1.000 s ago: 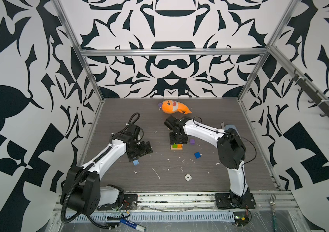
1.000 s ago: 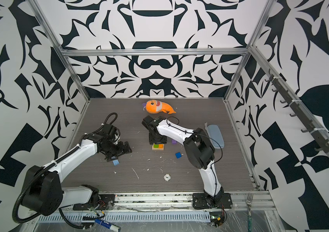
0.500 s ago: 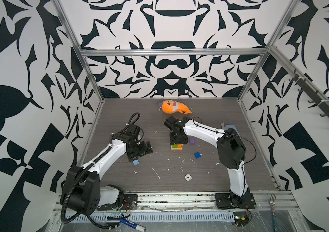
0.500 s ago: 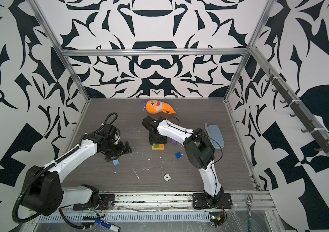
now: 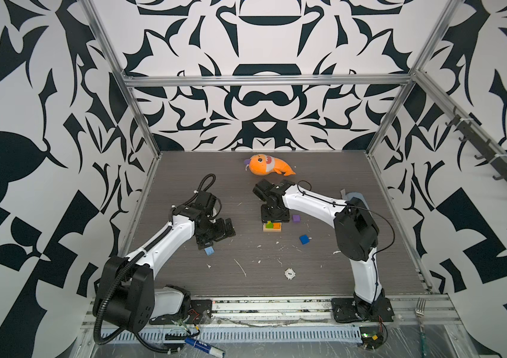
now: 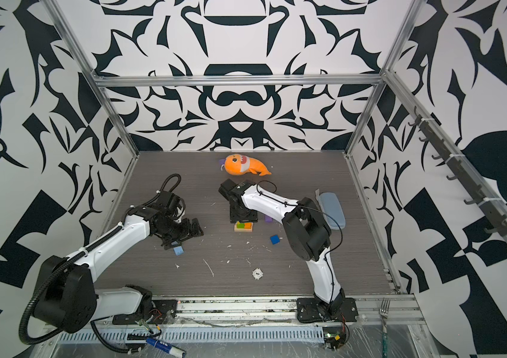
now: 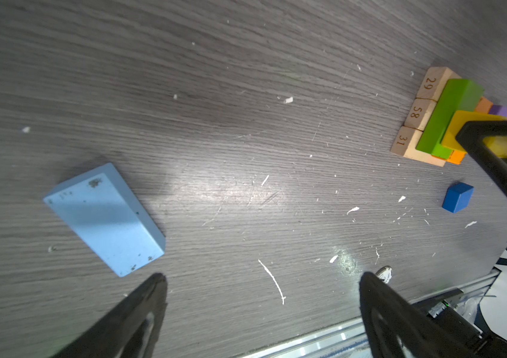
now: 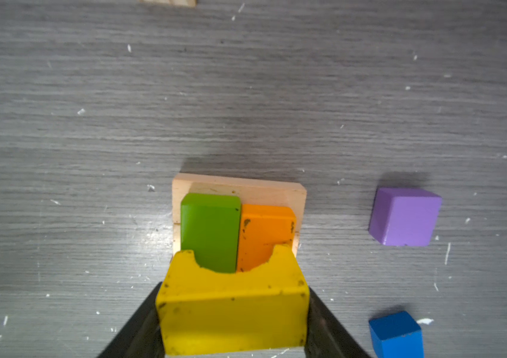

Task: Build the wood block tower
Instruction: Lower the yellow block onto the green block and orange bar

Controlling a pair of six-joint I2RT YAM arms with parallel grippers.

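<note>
Tower (image 5: 272, 226) stands near the middle of the bench (image 5: 215, 288). Its base is three tan bars (image 7: 413, 114) side by side, with a green brick (image 8: 210, 231) and an orange brick (image 8: 266, 232) laid on them and a yellow block (image 8: 233, 322) on top.

Right claw (image 8: 233, 294) straddles the yellow block, fingers (image 8: 140, 328) right at both its sides; gripping or just clear, cannot tell.

Left claw (image 7: 263, 276) is spread wide above the bench beside a light-blue brick (image 7: 103, 217), toward the left edge.

Purple cube (image 5: 296, 218) lies just right of the tower. Blue cube (image 5: 304, 239) lies nearer the front edge.
</note>
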